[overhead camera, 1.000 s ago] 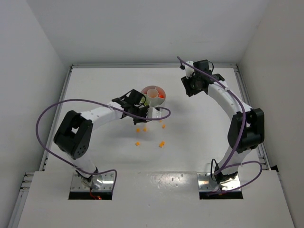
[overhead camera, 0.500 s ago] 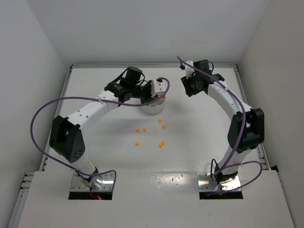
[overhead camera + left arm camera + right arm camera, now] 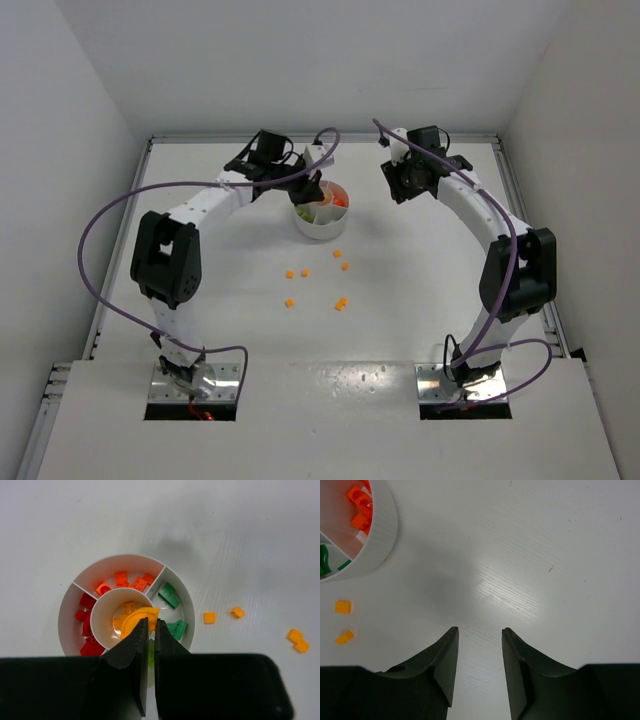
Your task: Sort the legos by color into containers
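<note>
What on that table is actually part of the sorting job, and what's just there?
Part of the job:
- white dish
- sorted legos inside it
- loose orange legos on the table
- left gripper, over the dish's central cup

Just there:
- right gripper, open and empty over bare table
- purple cables

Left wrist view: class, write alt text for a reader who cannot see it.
The left pincer, shut on a curved orange lego, hangs over the centre cup of a round white dish. Red legos and green legos lie in its wedges; a few orange ones lie loose on the table to the right.
</note>
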Available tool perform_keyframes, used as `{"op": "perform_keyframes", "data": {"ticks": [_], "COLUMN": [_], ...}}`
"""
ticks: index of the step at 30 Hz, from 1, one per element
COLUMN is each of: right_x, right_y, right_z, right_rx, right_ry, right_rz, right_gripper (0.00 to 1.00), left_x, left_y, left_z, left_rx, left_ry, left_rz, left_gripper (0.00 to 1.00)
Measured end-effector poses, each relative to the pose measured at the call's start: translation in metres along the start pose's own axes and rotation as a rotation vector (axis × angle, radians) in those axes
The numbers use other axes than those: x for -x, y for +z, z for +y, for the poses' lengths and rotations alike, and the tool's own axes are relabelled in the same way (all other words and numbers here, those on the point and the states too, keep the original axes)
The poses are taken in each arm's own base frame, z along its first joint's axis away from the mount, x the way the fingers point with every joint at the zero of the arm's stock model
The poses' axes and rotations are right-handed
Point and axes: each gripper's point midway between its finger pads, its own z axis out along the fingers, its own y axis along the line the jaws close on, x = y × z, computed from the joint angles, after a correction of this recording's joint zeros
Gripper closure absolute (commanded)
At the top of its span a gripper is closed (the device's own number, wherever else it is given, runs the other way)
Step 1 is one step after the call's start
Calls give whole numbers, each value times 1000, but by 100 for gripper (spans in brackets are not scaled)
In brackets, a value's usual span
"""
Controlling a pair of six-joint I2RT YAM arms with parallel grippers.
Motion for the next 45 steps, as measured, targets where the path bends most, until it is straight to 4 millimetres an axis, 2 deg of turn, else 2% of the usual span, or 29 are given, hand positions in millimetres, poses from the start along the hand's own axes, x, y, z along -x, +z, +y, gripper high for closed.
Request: {"op": "perform_keyframes", "data": {"ticks": [8,11,13,15,19,25,28,30,32,33,34,36,39,41,42,45], "right_x": [0,0,0,0,0,4,6,4,-3,-9,-17,-26,-35,-40,-45,-56], "right_y": [0,0,0,0,0,-8,-22,-31,-36,-38,-39,-40,-37,-27,-19,5], "right_z": [-1,-1,-1,-1,1,18,42,65,94,113,134,166,213,239,251,268], "right_rx": [-1,-2,-2,-2,12,105,211,293,369,411,457,518,588,615,622,611], "right_ry": [1,2,2,2,2,-3,-24,-44,-80,-106,-140,-197,-310,-374,-406,-466], "right_rz": [0,0,0,0,-3,-28,-53,-65,-61,-47,-25,4,44,73,95,146], "right_gripper": [59,59,59,59,59,61,59,56,54,52,49,48,48,48,48,46], "left_x": [-1,0,-1,-4,-11,-11,-7,0,9,13,18,28,33,36,38,38], "left_y": [3,6,9,11,15,15,8,-5,-25,-40,-53,-87,-136,-160,-174,-198], "left_z": [9,12,14,15,17,20,28,40,55,65,72,86,86,75,62,32], "left_rx": [2,3,4,2,7,17,41,79,125,153,169,213,262,289,312,377], "left_ry": [-34,-36,-36,-43,-63,-75,-119,-177,-240,-275,-295,-331,-343,-342,-335,-381], "left_rz": [-18,-22,-23,-19,-6,-7,-34,-62,-99,-120,-141,-189,-239,-261,-279,-312], "left_gripper": [98,87,72,66,58,56,56,56,48,41,1,0,0,0,0,0]}}
